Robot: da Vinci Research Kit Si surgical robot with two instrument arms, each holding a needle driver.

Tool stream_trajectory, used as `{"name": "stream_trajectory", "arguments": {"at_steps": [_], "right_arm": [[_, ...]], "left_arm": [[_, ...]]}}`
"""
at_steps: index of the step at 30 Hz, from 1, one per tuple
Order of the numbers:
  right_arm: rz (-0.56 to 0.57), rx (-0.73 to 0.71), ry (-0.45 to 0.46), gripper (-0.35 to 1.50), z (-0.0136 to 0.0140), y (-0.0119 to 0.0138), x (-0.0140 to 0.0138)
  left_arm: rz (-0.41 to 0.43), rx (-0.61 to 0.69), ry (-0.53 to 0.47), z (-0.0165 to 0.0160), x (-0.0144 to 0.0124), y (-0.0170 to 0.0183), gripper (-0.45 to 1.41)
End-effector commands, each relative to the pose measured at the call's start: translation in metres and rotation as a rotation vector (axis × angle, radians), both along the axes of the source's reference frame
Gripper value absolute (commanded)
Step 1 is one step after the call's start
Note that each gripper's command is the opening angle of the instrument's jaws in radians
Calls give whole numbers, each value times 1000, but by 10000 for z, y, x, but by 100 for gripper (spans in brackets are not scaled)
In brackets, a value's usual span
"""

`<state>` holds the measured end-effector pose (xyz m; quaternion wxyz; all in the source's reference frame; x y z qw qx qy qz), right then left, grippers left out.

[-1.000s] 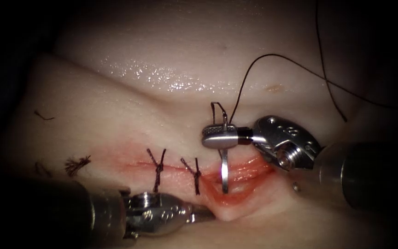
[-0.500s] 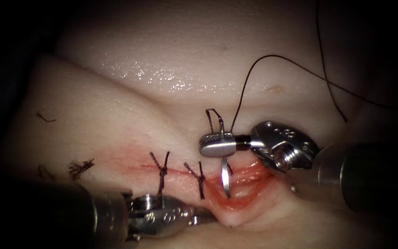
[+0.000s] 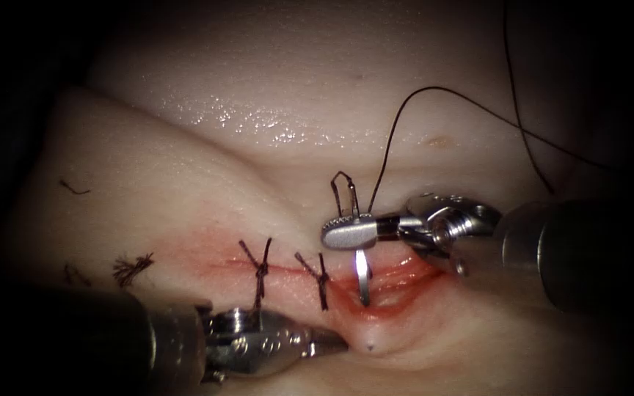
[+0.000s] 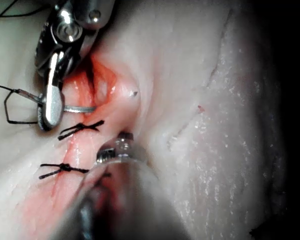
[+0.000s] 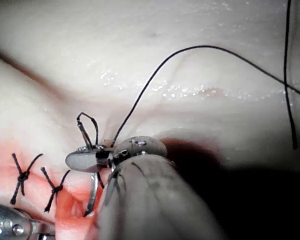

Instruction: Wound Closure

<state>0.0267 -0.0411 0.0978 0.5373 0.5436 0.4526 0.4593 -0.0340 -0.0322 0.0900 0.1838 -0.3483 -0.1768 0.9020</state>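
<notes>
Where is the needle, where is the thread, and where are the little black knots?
needle (image 3: 362, 282): endoscope view, on its shiny shaft over the open cut.
thread (image 3: 394, 128): endoscope view, on the loop rising above the needle.
knots (image 3: 261, 270): endoscope view, on the left stitch's crossing.

Right tool (image 3: 350, 233) enters from the right, shaft level, wrist bent, jaws clamped flat on the needle (image 3: 362, 277) near its tail end, above the open cut. Left tool (image 3: 324, 342) lies low at the near edge, shaft level, jaws closed, tip pressed against the tissue (image 3: 207, 183) below the cut.
</notes>
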Motion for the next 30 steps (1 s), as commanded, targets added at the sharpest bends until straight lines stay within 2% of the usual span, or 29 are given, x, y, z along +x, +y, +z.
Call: {"name": "stream_trajectory", "arguments": {"at_steps": [1, 17, 21, 22, 30], "right_arm": [[-1, 23, 2, -35, 4, -3, 8], [35, 218, 25, -35, -16, -10, 10], [47, 291, 13, -35, -25, -9, 11], [57, 353, -5, -35, -27, -7, 11], [69, 415, -15, -35, -29, -6, 13]], "left_arm": [[2, 1, -2, 6, -5, -5, -45], [2, 0, -1, 7, -5, -6, -45], [2, -1, -1, 8, -5, -6, -45], [3, -1, -1, 8, -5, -6, -45], [4, -2, -2, 7, -3, -7, -45]]}}
